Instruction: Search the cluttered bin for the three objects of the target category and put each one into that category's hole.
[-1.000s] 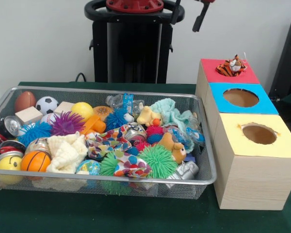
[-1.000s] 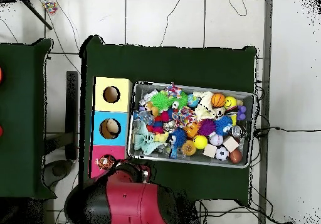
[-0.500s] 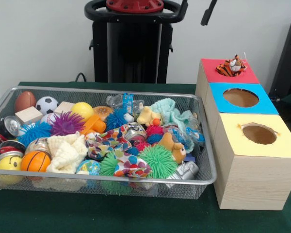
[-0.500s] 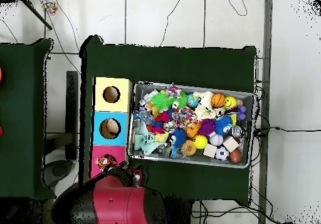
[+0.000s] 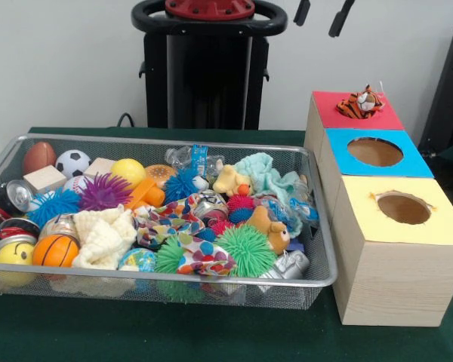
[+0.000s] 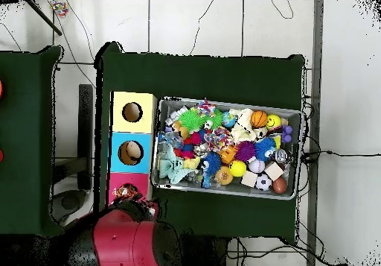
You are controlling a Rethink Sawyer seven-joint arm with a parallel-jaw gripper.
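The claw [image 5: 322,16] is seen at the very top of the front view, only its two dark fingertips showing, spread apart with nothing between them, up above the red box [image 5: 355,113]. Three boxes are lined up beside the wire bin [image 5: 317,226] on the green surface [image 5: 136,332]: the red box, the blue box [image 5: 374,162] and the yellow box [image 5: 400,241], one of each. Two open round holes can be counted, one in the blue top and one in the yellow top; the red top's hole is covered by a small tiger plush [image 5: 361,103] that is resting on it. Inside the bin a dense heap is seen. Balls are counted along the left end: one brown football [image 5: 38,156], one soccer ball [image 5: 72,161], one yellow ball [image 5: 127,171], one orange basketball [image 5: 55,251] and one yellow smiley ball [image 5: 14,253]. Spiky balls are spread through the middle: two blue, one purple [image 5: 103,191], and two green, the larger one [image 5: 245,250] near the front rim. Two wooden blocks [image 5: 45,179] are lying by the soccer ball. One brown plush animal [image 5: 267,228] is lying beside the big green spiky ball, and a pale yellow plush [image 5: 231,180] further back. From overhead, the red arm [image 6: 126,241] is seen beside the red box's end of the row.
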